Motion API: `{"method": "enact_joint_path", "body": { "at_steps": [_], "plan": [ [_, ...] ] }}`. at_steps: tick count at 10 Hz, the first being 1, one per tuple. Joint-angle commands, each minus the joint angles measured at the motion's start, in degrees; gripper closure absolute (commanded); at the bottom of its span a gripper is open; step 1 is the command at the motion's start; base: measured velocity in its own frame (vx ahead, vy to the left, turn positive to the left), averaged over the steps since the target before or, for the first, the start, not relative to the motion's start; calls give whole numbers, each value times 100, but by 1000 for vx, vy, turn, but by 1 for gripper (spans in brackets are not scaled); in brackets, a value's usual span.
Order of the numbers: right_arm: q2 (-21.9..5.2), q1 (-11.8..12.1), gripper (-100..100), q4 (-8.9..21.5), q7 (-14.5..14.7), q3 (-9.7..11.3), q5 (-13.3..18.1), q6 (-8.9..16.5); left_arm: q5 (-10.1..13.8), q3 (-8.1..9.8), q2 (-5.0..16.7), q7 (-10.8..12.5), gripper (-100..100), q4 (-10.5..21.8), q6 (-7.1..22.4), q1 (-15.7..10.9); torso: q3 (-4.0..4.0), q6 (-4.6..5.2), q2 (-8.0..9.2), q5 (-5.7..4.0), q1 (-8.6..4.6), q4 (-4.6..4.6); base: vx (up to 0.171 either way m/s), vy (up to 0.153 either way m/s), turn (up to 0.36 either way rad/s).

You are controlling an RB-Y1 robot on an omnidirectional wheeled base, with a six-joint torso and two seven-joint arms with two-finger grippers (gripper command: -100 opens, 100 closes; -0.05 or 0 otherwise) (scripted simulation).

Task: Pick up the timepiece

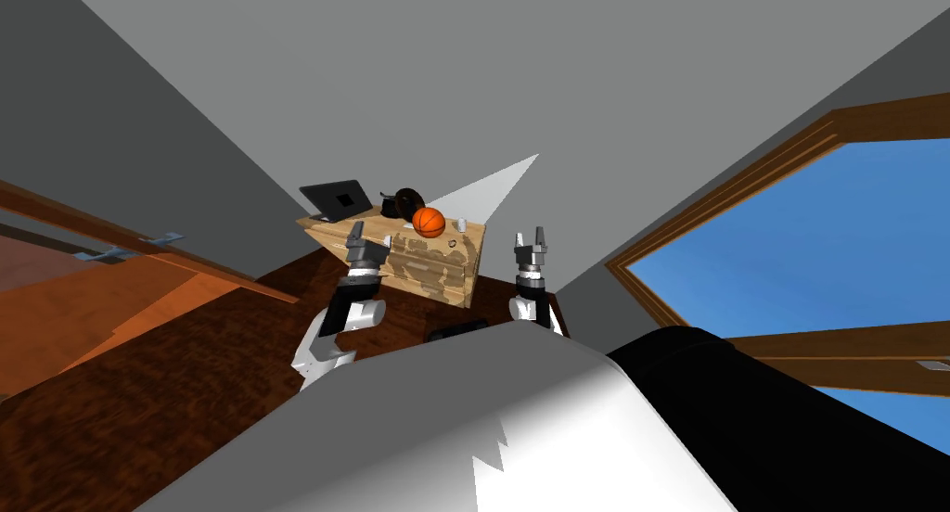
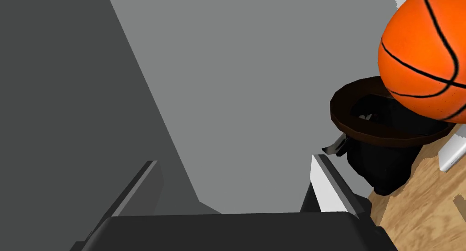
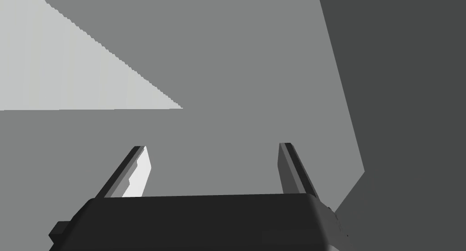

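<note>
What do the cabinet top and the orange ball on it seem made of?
Cabinet top: light matte wood, by its tan grain and blotchy patches. Orange ball: probably rubber, like a basketball, by its black seams and soft sheen; the render leaves it open.

Evenly lit, sharp; bright wedge on wall (image 1: 575, 98), edges splayed.

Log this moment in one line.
left gripper open at wooden dresser corner, near basketball and brown-rimmed round object | right gripper open | nothing held
</note>
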Motion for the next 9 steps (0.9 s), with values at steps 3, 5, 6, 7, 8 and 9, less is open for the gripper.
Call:
{"method": "enact_joint_path", "body": {
  "at_steps": [3, 5, 6, 7, 8, 9],
  "plan": [
    [0, 0, 0, 0, 0, 0, 0, 0, 105, 103, -4, 272, -100, 545, 391, -484, 1, 1, 3, 2, 7, 0, -51, 68, -21],
    [0, 0, 0, 0, 0, 0, 0, 0, 159, 150, -14, 396, -100, 804, 579, -712, -1, 1, -1, -1, -4, 0, -34, 36, -18],
    [0, 0, 0, 0, 0, 0, 0, 0, 216, 198, -28, 519, -100, 1058, 779, -946, -3, 0, -5, -2, -9, -1, -27, 34, -21],
    [0, 0, 0, 0, 0, 0, 0, 0, 216, 198, -28, 519, -100, 1069, 779, -946, -4, 1, -7, -2, -9, -2, -23, 28, -17],
    [0, 0, 0, 0, 0, 0, 0, 0, 278, 245, -43, 639, -100, 1341, 986, -1185, -4, 0, -8, -3, -11, -2, -26, 24, -26],
    [0, 0, 0, 0, 0, 0, 0, 0, 278, 245, -43, 639, -100, 1341, 990, -1185, -4, 0, -8, -3, -12, -2, -28, 25, -16]
  ]
}}
